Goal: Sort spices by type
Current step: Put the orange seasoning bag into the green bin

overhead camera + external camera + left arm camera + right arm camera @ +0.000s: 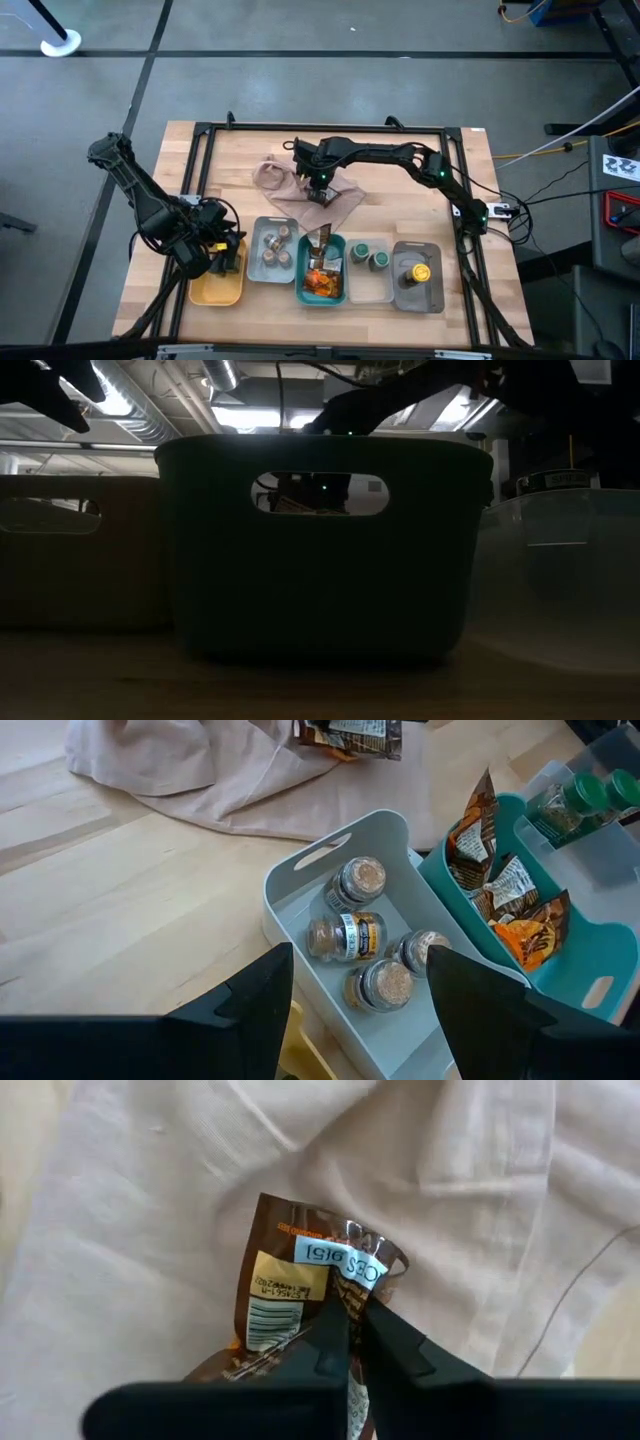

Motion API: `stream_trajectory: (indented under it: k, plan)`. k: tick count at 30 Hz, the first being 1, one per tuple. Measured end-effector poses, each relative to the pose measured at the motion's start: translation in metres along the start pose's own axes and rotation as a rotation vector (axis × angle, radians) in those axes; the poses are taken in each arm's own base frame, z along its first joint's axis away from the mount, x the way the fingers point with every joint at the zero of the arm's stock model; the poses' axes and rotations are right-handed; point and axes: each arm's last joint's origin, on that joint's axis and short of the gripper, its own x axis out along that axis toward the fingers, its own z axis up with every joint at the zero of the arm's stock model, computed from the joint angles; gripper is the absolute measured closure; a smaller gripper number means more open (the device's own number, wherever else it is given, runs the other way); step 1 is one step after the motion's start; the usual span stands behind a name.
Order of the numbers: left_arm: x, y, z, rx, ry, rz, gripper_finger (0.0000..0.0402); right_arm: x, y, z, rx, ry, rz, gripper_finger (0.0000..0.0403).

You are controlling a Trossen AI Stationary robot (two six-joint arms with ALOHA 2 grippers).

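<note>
Overhead, right gripper (319,190) sits above the cloth (285,185); left gripper (215,258) waits over the yellow tray (215,290). Right wrist: fingers pinched on a packet (290,1280) just above the cloth. Left wrist: fingers (250,1000) apart, jars (365,935) beyond them in the grey tray (300,870).

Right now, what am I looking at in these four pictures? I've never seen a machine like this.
Two robot arms work at a wooden table, sorting spices into trays. One picture looks straight down, one looks level across the tabletop and is mostly blocked by a dark tray, and one comes from each arm's wrist. The right end effector is shut on a brown packet above the cloth. The left end effector is open, over the yellow tray. The grey tray holds tan-lidded jars, the teal tray holds packets, and green-lidded jars and a yellow-lidded jar lie in two more trays.
</note>
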Motion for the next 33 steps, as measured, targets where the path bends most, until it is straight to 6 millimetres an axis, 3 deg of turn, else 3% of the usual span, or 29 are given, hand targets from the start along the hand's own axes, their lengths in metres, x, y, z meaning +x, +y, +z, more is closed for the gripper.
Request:
stream_trajectory:
  k: [8, 18, 24, 33]
  plan:
    - [0.000, 0.000, 0.001, 0.031, -0.036, -0.003, 0.0187, -0.016, 0.001, 0.010, -0.032, -0.049, -0.001, 0.0382]
    - [0.011, -0.003, 0.014, 0.177, -0.275, 0.055, 0.0187, -0.065, 0.005, 0.038, -0.077, -0.228, 0.027, 0.0389]
    - [0.023, -0.002, 0.031, -0.123, -0.373, 0.087, 0.0187, -0.095, 0.008, 0.055, -0.096, -0.389, 0.013, 0.0393]
    - [0.032, 0.002, 0.049, -0.118, -0.550, 0.167, 0.0187, -0.129, 0.009, 0.080, -0.097, -0.730, 0.028, 0.0391]
